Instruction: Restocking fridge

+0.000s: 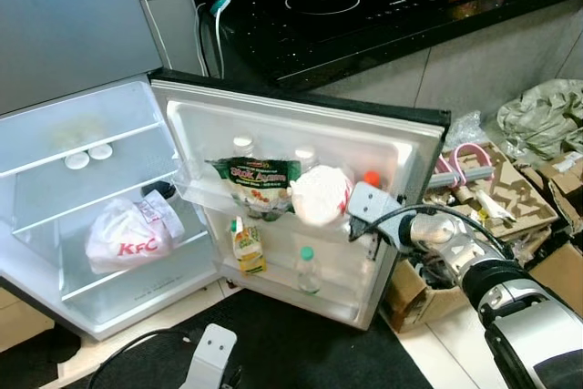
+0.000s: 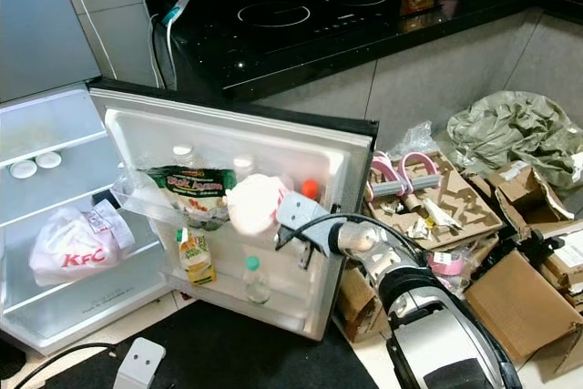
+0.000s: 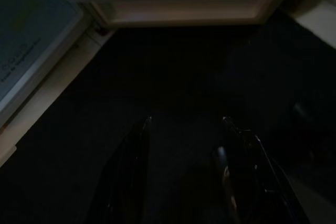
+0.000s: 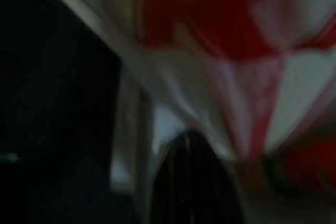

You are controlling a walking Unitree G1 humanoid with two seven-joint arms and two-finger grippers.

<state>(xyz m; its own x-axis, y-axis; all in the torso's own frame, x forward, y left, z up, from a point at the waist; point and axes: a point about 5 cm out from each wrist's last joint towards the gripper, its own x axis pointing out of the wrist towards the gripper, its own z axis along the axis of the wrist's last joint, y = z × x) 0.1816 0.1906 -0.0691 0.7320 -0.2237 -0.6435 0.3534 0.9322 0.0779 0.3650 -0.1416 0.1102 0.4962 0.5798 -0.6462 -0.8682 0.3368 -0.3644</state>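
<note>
Your right tool (image 1: 335,211) grips the red-and-white packet (image 1: 319,195) at the fridge door's upper shelf (image 1: 205,199); your left tool (image 3: 184,140) hangs spread wide.

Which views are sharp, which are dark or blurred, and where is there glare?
Both eye views are sharp and evenly lit, with glare on the black hob. The left wrist view is very dark; the left gripper shows over a dark mat. The right wrist view is blurred, close against a red-and-white packet.
</note>
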